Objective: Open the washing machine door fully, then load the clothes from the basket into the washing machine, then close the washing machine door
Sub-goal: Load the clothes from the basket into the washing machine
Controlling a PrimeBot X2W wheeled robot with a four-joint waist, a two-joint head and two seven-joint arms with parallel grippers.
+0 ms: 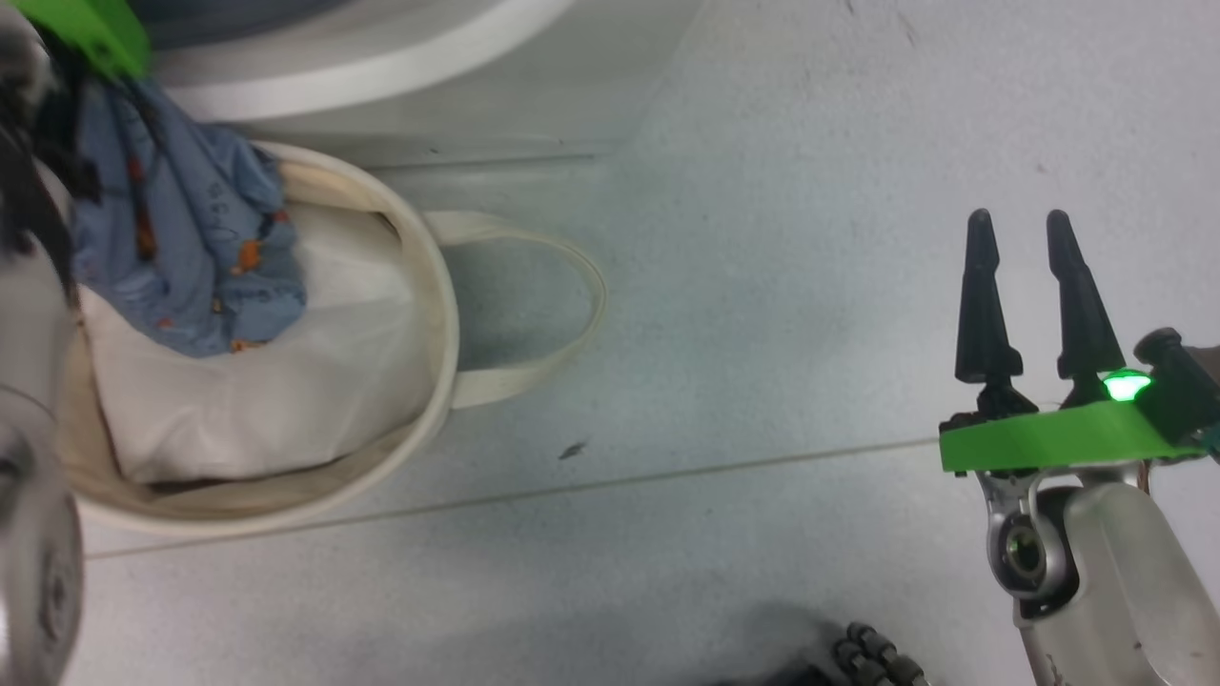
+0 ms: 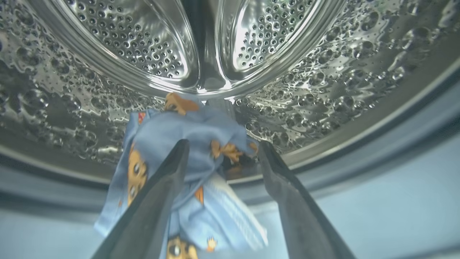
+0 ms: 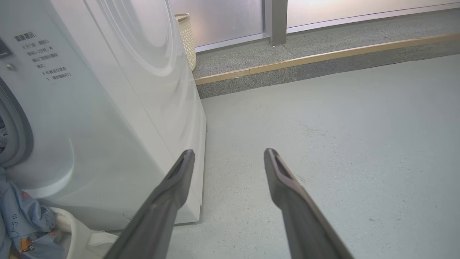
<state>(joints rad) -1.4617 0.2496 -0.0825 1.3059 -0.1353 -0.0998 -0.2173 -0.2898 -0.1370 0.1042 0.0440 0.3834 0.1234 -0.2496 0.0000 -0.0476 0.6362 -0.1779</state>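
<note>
The blue clothes point(image 1: 191, 248) hang from the upper left down into the cream basket point(image 1: 438, 314), which stands against the white washing machine point(image 1: 429, 105). In the left wrist view my left gripper point(image 2: 223, 144) is open at the mouth of the steel drum point(image 2: 323, 90). The clothes point(image 2: 187, 136) are between and behind its fingers and trail out over the grey seal. My right gripper point(image 1: 1020, 224) is open and holds nothing, over bare floor to the right of the basket. Its wrist view shows the same gripper point(image 3: 229, 153), the washing machine point(image 3: 90, 126) and the clothes point(image 3: 21, 219). The door is out of view.
One basket handle point(image 1: 572, 286) loops out onto the grey floor point(image 1: 762, 286). Behind the machine stands a woven cream bin point(image 3: 185, 36), beside a raised stone step with a wooden edge point(image 3: 323, 57). A dark ribbed part point(image 1: 872, 657) shows at the bottom edge.
</note>
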